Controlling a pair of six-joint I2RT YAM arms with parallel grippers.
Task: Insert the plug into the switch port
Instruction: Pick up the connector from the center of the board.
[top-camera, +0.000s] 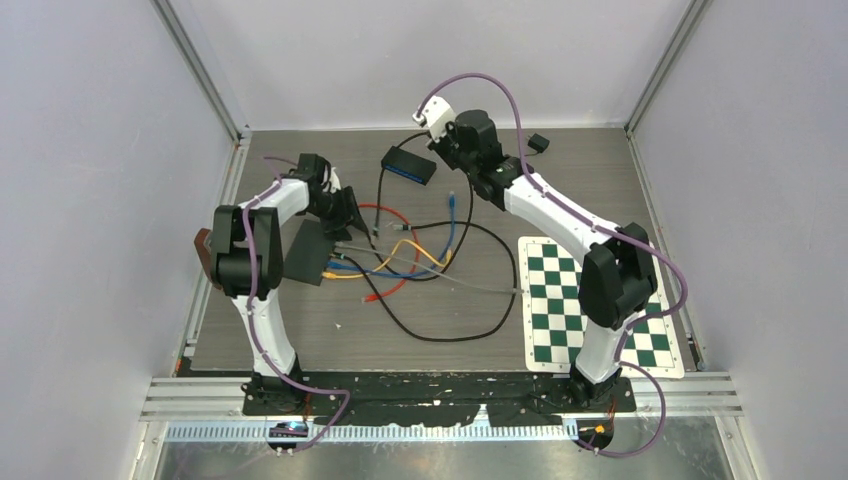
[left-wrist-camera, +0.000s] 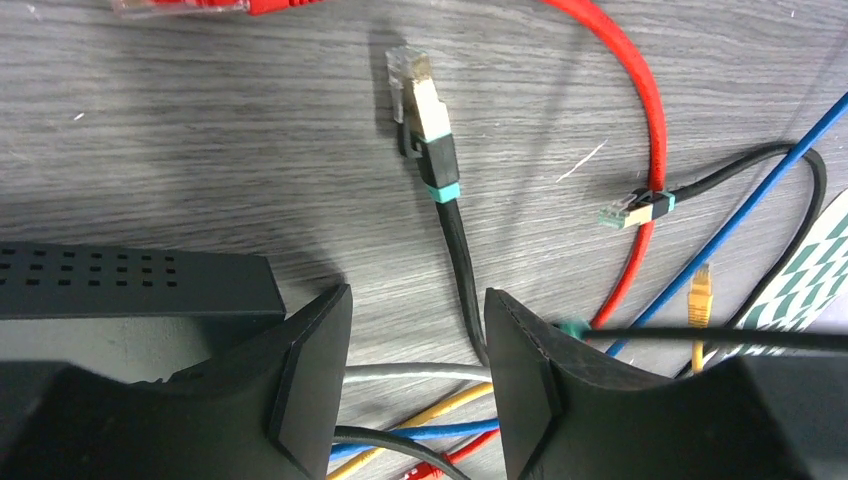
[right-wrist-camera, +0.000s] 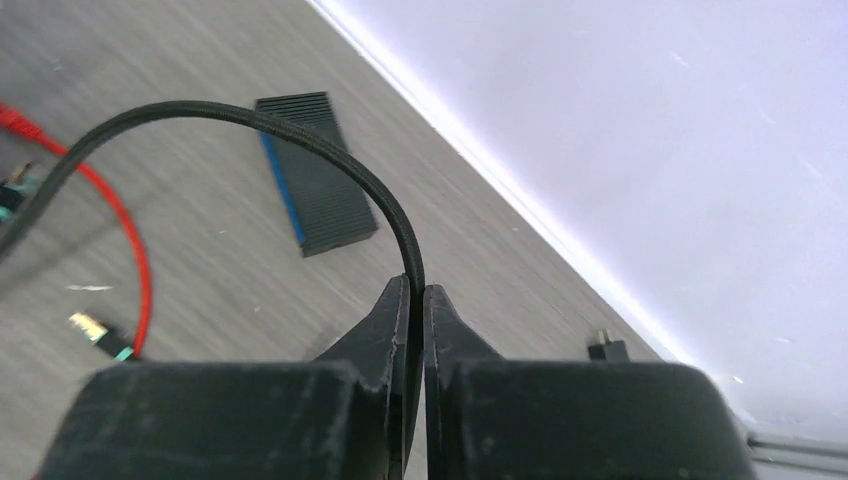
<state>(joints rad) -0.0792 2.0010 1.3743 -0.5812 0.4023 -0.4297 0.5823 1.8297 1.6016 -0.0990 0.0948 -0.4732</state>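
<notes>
Right wrist view: right gripper pinched tight on one black braided cable. Left gripper half open, several cables between, ungripped.

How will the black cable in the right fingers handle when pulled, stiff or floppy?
Probably springy rather than limp: the cable holds a smooth arch out of the shut fingers. Its woven-looking jacket likely grips well. It drops toward the red lead, so pulling may drag or snag that.
</notes>
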